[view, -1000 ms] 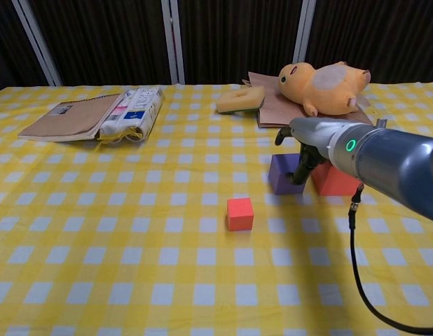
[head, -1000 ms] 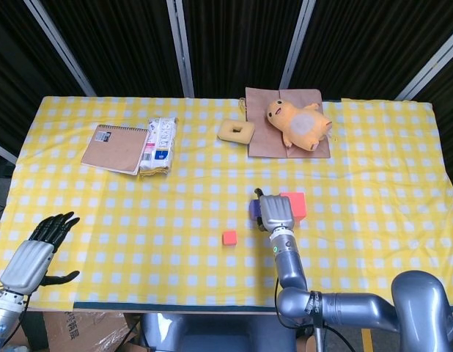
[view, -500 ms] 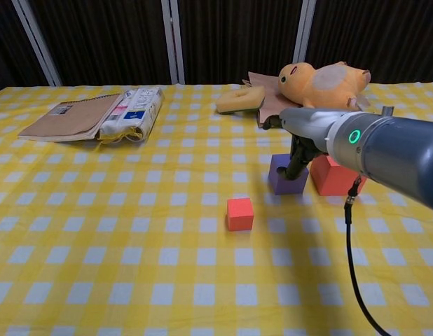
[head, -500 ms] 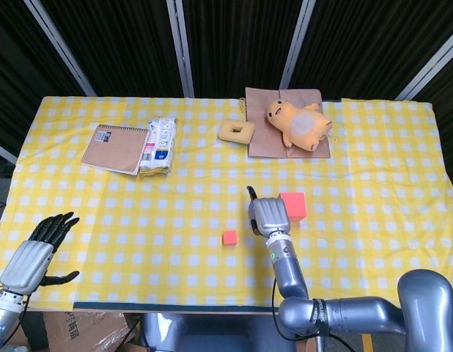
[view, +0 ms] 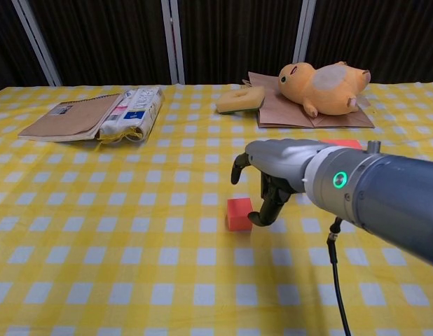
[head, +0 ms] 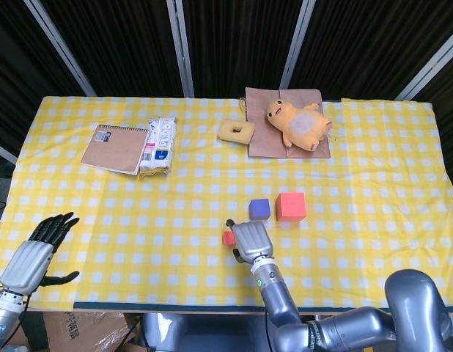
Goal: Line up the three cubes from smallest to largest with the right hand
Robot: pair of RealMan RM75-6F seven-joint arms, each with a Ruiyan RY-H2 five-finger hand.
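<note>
The small red cube (head: 228,237) (view: 238,213) lies near the table's front middle. My right hand (head: 248,240) (view: 270,180) hovers right beside it with fingers apart. Its thumb curls down close to the cube's right side, the fingertips lifted beyond the cube, and nothing is held. Behind the hand, the purple cube (head: 259,209) and the larger red cube (head: 290,206) stand side by side; in the chest view the hand hides the purple one and only a sliver of the larger red cube (view: 342,143) shows. My left hand (head: 34,254) hovers open at the front left.
At the back of the yellow checked table (head: 138,213) lie a notebook (head: 114,148), a white packet (head: 160,145), a sponge ring (head: 235,131) and a plush toy (head: 300,125) on a brown paper sheet (head: 259,139).
My right hand has left the purple cube and come forward and left to the small red cube. The purple cube now stands uncovered beside the larger red one.
</note>
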